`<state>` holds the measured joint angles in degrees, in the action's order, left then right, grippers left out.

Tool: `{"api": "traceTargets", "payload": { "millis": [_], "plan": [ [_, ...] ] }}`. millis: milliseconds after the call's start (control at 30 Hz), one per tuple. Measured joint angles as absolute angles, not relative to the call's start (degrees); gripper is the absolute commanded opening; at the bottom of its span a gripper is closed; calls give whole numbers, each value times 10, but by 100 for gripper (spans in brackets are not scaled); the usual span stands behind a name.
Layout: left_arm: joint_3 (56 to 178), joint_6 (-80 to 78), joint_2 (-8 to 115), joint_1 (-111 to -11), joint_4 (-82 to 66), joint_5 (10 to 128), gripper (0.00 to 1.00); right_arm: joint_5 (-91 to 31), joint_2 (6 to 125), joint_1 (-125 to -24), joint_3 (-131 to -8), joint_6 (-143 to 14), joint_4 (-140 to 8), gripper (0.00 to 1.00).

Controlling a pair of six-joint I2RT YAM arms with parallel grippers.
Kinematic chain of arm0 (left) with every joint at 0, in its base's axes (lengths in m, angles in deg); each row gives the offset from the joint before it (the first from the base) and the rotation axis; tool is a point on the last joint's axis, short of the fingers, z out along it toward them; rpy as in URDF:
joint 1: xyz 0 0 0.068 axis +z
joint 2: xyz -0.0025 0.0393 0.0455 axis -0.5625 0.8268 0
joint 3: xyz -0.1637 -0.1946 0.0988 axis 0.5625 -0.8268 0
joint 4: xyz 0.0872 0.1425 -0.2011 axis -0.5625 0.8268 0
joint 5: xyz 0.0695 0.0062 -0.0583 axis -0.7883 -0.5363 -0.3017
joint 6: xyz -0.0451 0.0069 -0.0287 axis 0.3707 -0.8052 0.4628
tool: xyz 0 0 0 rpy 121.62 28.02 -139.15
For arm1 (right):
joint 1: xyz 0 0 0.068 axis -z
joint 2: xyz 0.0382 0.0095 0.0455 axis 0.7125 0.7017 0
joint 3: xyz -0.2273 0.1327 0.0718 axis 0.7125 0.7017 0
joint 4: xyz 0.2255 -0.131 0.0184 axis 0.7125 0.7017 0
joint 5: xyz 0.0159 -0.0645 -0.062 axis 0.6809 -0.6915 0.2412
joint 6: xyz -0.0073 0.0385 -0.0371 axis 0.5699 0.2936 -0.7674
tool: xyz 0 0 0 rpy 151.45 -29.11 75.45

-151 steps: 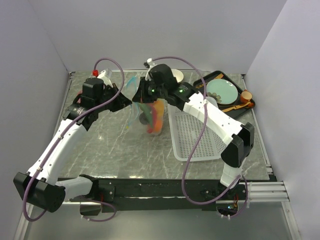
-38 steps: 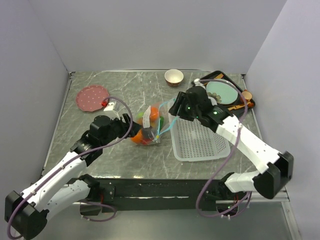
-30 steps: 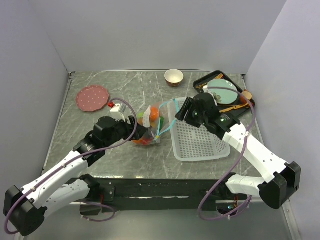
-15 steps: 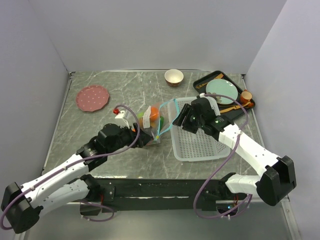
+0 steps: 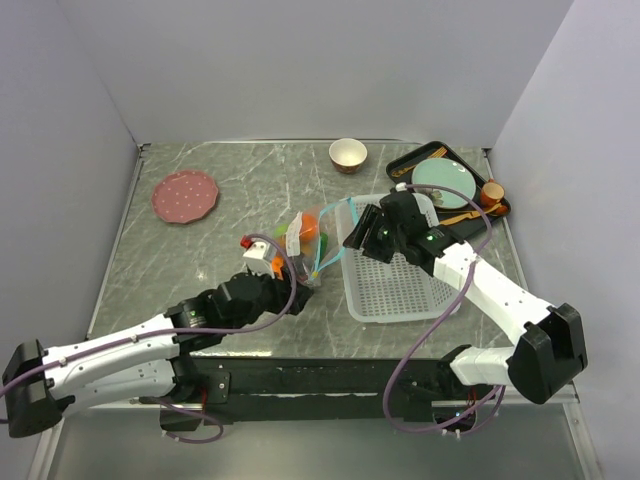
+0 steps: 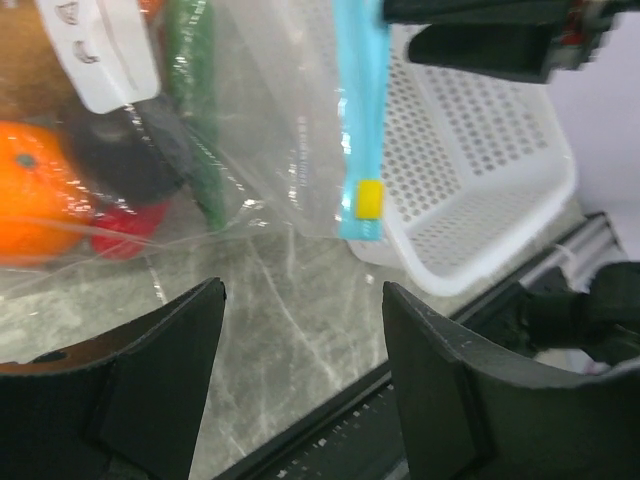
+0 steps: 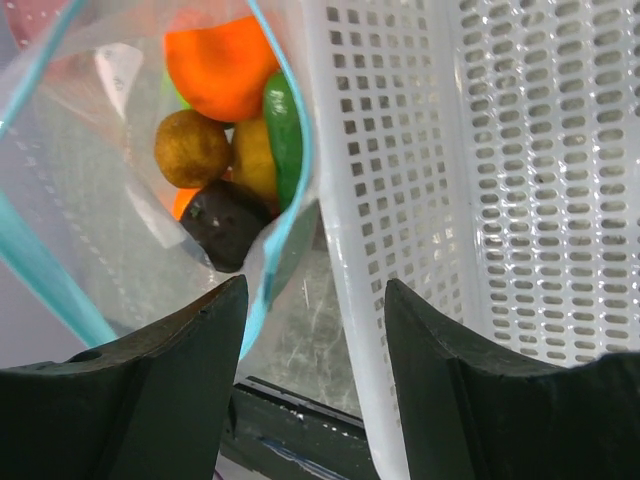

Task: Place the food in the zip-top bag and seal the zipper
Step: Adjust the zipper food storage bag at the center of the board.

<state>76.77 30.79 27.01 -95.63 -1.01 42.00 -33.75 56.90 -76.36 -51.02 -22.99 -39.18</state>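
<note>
Right wrist: clear crinkly zip-top bag (image 7: 90, 215), teal zipper (image 7: 45, 265).

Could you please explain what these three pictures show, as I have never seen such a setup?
These are two robot arms bolted at a table's edge, each ending in a two-finger gripper. The wide picture comes from a fixed camera above and behind them. The other two come from cameras on the wrists, so the dark shapes at the bottom are that arm's fingers. On the table lie a clear zip-top bag holding toy food, a white basket, a bowl, a pink plate and a black tray. The left gripper and right gripper are open, holding nothing; the bag's teal zipper is unsealed.
</note>
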Motion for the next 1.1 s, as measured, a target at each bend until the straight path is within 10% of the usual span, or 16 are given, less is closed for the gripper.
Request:
{"api": "traceTargets", "payload": {
  "millis": [333, 567, 1100],
  "plan": [
    [782, 310, 312, -966, -7, 333, 56, -327, 562, -763, -524, -233, -392, 62],
    [782, 379, 287, -955, 9, 332, 69, -322, 534, -763, -524, -233, -392, 62],
    [743, 481, 323, -792, -82, 611, 62, -287, 522, -812, -524, -237, -391, 59]
  ]
}}
